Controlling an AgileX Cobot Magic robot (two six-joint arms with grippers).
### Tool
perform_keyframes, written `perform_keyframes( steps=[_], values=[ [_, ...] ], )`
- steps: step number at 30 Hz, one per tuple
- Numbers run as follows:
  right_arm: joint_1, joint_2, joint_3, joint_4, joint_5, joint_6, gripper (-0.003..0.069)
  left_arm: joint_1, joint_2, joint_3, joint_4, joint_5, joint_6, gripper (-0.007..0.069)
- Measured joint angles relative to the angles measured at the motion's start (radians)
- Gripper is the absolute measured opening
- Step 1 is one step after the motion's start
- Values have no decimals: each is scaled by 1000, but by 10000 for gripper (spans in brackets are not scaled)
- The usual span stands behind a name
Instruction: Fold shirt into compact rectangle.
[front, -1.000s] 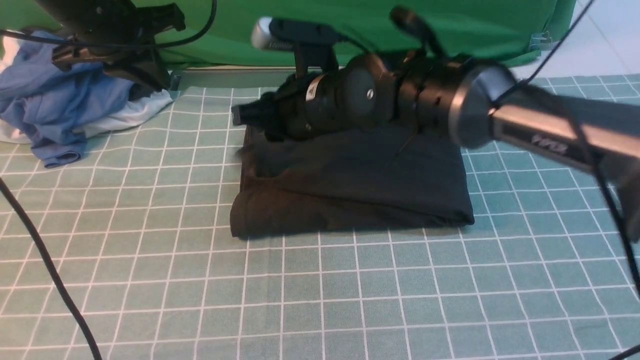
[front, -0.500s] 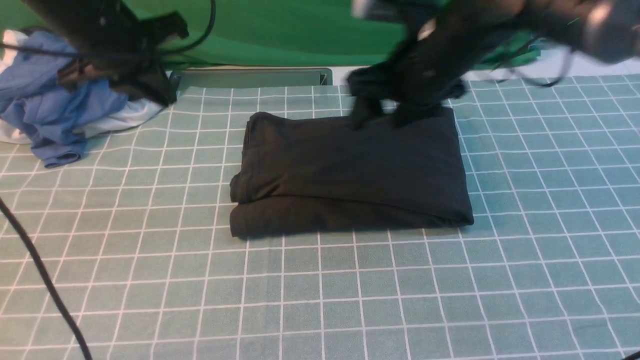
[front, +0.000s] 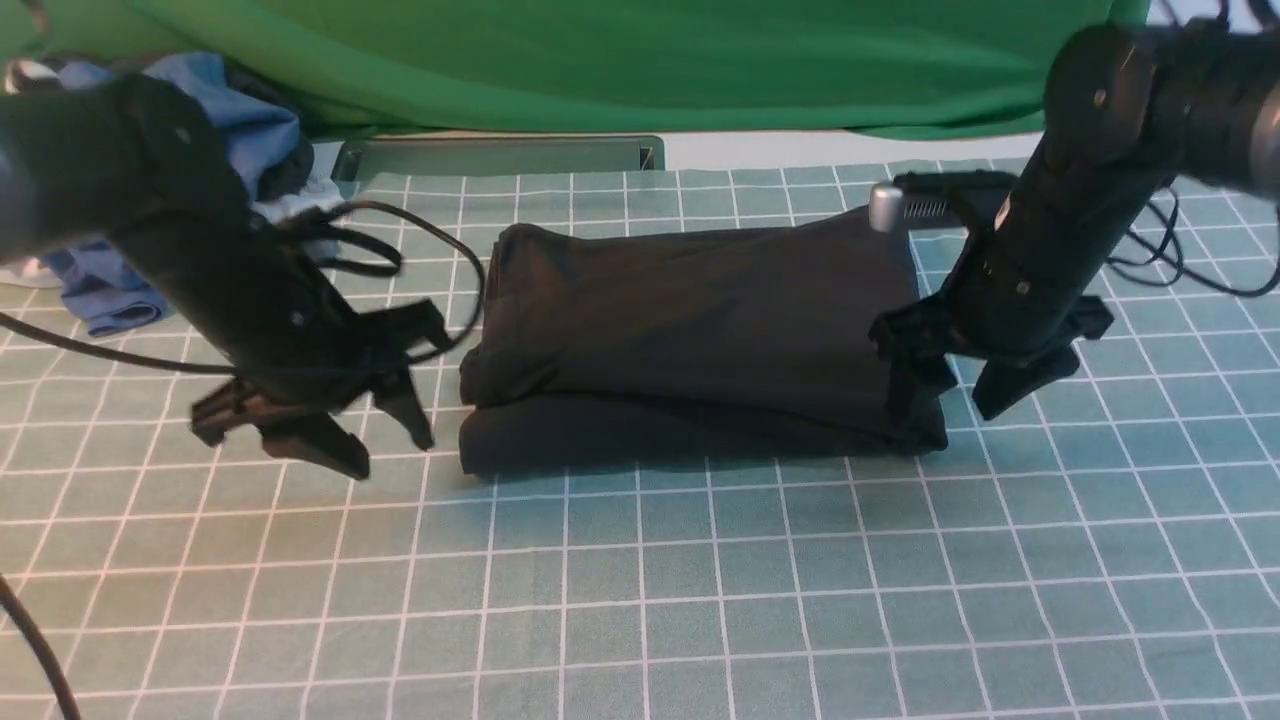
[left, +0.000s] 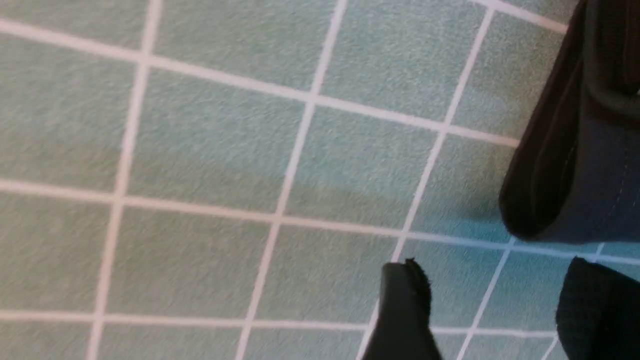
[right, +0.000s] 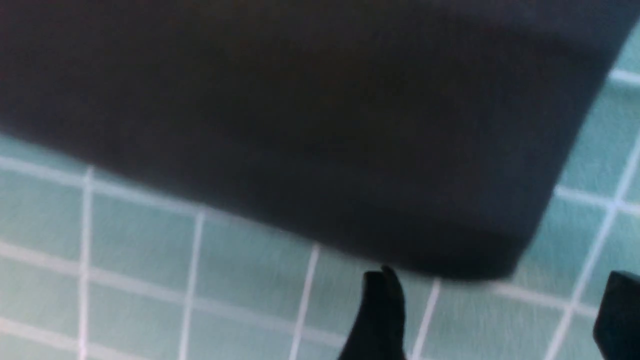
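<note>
Folded shirt (front: 700, 330) sits mid-frame on desk (front: 700, 600); left hand (front: 385, 445) and right hand (front: 955, 400) flank its lower corners, both spread, empty, seemingly to square the edges; right-side contact unclear, blurry.

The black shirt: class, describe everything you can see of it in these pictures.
The shirt is black, soft matte knit, folded into a thick, near-rectangular stack with rounded edges; layers show along its near and left sides, with hem stitching. No print or label shows. It lies flat on the green checked mat. The open left gripper stands clear of its left edge; the open right gripper hangs at its near right corner, contact unclear.
</note>
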Motion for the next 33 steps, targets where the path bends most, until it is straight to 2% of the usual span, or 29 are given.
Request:
perform_keyframes(
  steps=[1, 3, 6, 10, 13, 16, 18, 20, 23, 33],
  values=[
    [0, 2, 0, 0, -5, 0, 554, -5, 2, 1, -2, -11, 2, 407],
    [0, 36, 3, 1, -71, 0, 554, -18, 24, 1, -27, -78, 21, 470],
    [0, 64, 6, 1, -116, 0, 544, -18, 36, 1, -67, -109, 39, 503],
    [0, 87, 7, 11, -140, -2, 446, -18, 42, 3, -106, -112, 58, 498],
    [1, 89, 7, 18, -157, -5, 321, -18, 56, 3, -139, -114, 60, 445],
    [3, 89, 7, 20, -175, -7, 178, -18, 86, 3, -210, -108, 93, 324],
    [4, 89, 7, 17, -177, -7, 110, -18, 107, 3, -271, -89, 145, 230],
    [4, 89, 7, 16, -175, -7, 106, -18, 122, 6, -342, -62, 216, 97],
    [4, 86, 6, 13, -163, -16, 106, -18, 121, 7, -370, -50, 244, 27],
    [12, -24, 73, -23, -5, -30, 106, -38, 44, 19, -270, 121, 198, 13]
  ],
)
